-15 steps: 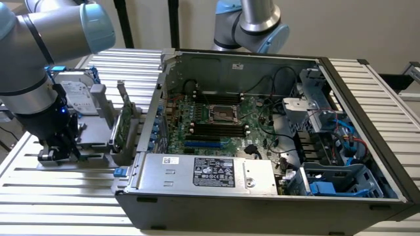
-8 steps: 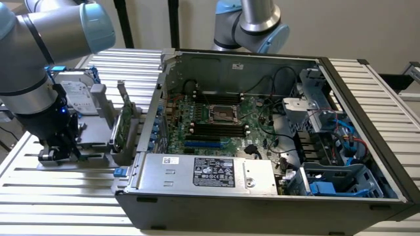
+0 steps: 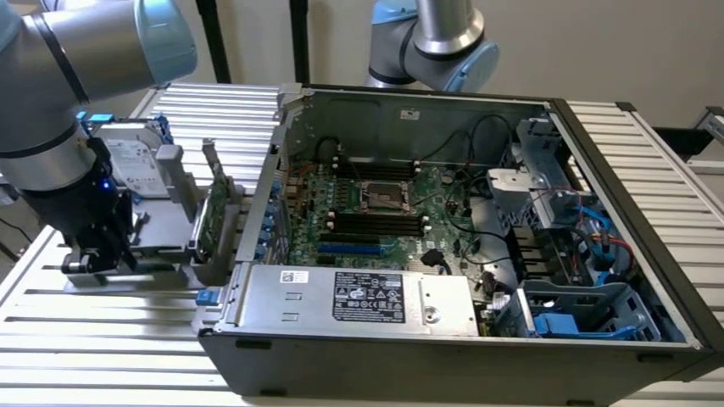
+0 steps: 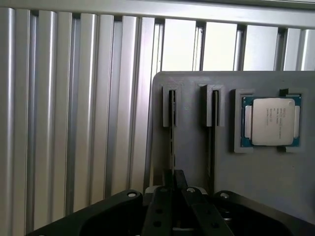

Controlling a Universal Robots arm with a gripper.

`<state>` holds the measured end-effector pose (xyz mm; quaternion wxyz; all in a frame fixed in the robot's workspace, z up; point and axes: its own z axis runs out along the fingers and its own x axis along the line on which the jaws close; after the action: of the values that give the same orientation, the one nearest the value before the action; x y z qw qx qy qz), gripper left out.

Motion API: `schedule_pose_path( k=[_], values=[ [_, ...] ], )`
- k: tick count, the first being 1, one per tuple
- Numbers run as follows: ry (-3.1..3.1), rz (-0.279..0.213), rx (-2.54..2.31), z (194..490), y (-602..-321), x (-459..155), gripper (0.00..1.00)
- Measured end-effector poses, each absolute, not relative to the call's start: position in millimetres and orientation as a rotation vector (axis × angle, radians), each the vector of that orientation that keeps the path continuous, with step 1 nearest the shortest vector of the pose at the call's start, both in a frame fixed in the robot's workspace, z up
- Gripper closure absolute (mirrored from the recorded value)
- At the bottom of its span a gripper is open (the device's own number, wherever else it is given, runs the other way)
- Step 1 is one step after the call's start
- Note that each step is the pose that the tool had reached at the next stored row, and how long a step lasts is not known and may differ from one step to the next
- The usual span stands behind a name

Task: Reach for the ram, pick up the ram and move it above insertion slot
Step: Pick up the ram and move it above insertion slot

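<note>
Ram [image 4: 172, 123], the thin, narrow circuit-board stick I am after, stands on edge in a slot of the grey moulded holder plate [image 4: 192, 147], so in the wrist view I get only its dark top edge. Standing that way, its upper edge is free for a pinch from above. The black two-fingered gripper [image 4: 173, 178] sits low over that slot, in line with the stick. Its fingers [image 4: 167, 184] are drawn close together on the ram's edge, so I judge it clenched on the ram, with the stick not yet lifted out of the plate. A second identical stick [image 4: 214, 123] stands in the neighbouring slot of the plate, just beside the first. Beyond it, a square silver processor chip [image 4: 270, 120] lies flat in its own pocket. In the exterior view, a silver hard drive with blue rails [image 3: 125, 170] and a wider green expansion card [image 3: 215, 212] stand upright on the far part of the same plate. The plate rests on the ribbed aluminium table [image 4: 74, 123], just beside the open dark-grey computer case [image 3: 453, 365]. Inside the case, the black memory slots [image 3: 374, 222] lie well apart from the plate.
</note>
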<state>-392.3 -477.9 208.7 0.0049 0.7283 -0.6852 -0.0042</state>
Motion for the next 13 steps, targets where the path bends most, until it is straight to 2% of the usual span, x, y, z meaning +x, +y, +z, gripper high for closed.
schedule_pose_path(
  k=[6, 13],
  values=[
    [-2.147, -0.016, 2.282, 219, -478, -392, 0.87],
    [-2.149, -0.02, 2.284, 245, -478, -390, 0.87]
  ],
)
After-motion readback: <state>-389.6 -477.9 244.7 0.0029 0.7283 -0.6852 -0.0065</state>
